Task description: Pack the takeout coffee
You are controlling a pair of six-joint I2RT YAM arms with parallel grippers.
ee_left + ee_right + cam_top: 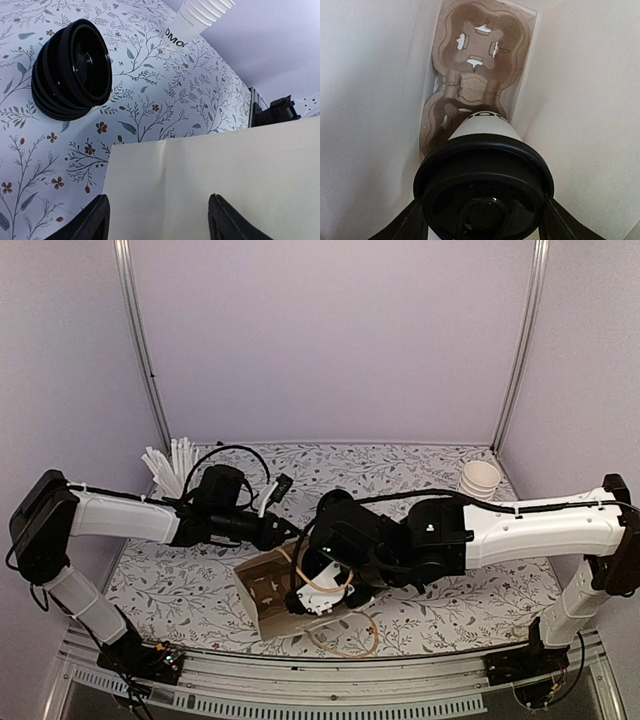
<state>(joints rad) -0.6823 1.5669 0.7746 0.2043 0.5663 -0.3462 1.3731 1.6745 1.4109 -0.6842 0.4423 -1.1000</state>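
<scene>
Cardboard carrier (476, 65), lobed, sits beyond the glossy black-lidded cup (482, 192).

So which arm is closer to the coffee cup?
Right. On the right arm, the jaws hug the coffee cup at its lid, inside the paper bag; on the left arm, they stand open outside it.

Both my arms reach inward, low; left gripper (160, 222) spread wide, right gripper (482, 220) clamped on the cup (470, 131).
</scene>
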